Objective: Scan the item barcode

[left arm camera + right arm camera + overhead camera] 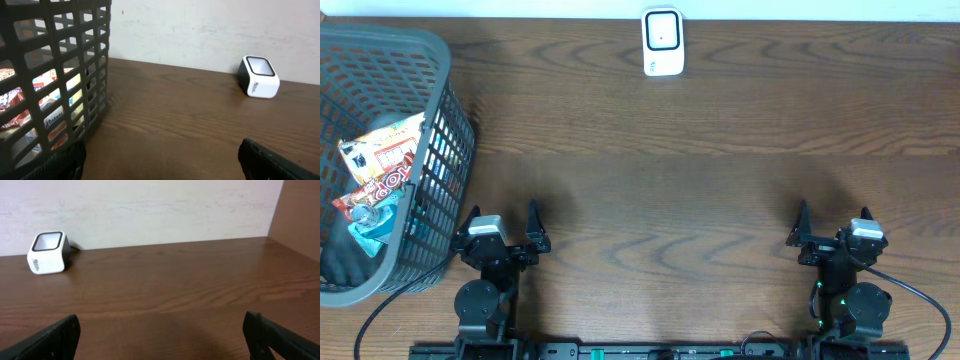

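A white barcode scanner [662, 42] stands at the far middle edge of the table; the same scanner [258, 77] shows in the left wrist view, and the scanner [47, 253] appears far left in the right wrist view. Several snack packets [380, 170] lie in the grey basket [445, 60] at the left. My left gripper [503, 223] rests open near the front edge, just right of the basket, its fingers [272, 162] wide apart over bare wood. Over at the front right my right gripper [832, 224] is open too, holding nothing.
The basket wall [55, 75] stands close on the left gripper's left side. A pale wall runs behind the table's far edge. A brown side panel [300, 210] rises at the right end of the wooden table [670, 200].
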Robot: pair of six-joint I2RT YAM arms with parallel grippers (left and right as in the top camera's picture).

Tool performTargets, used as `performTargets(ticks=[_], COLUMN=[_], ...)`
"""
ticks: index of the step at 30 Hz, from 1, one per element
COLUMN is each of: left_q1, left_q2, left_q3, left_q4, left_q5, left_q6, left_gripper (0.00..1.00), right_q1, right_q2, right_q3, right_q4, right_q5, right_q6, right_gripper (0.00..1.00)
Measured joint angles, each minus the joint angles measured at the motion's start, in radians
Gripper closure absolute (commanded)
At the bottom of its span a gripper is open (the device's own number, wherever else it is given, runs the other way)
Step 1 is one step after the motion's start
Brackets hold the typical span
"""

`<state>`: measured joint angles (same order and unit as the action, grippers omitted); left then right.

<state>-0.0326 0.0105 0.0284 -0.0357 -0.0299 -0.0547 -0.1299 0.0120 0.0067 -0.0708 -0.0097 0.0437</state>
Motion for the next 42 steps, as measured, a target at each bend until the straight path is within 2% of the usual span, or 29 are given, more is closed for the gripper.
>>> performTargets(ticks=[6,16,22,26,35,42], left_q1=[0.0,0.0,0.0,0.0,0.0,0.0], left_q2=[0.0,0.076,0.203,0.31,0.554,0.579], left_q3=[0.003,0.116,0.317,0.46,0.894,0.956], left_q4=[-0.017,-0.177,-0.216,-0.299,-0.71,-0.769], left_q5=[0.055,0.208,0.306,0.373,0.422,0.436], left_q6=[0.0,-0.028,-0.065,-0.077,-0.08,-0.081], left_gripper=[0.02,0.02,0.02,0.02,0.02,0.02], right_q1=[0.0,0.0,0.0,0.0,0.0,0.0], right_q2=[0.0,0.0,0.0,0.0,0.0,0.0], right_q3=[0.0,0.0,0.0,0.0,0.0,0.0], right_q4=[0.0,0.0,0.0,0.0,0.0,0.0], right_q5=[0.0,0.0,0.0,0.0,0.002,0.003], right_q6=[0.0,0.0,0.0,0.0,0.0,0.0], right_gripper=[0.01,0.01,0.01,0.01,0.01,0.01])
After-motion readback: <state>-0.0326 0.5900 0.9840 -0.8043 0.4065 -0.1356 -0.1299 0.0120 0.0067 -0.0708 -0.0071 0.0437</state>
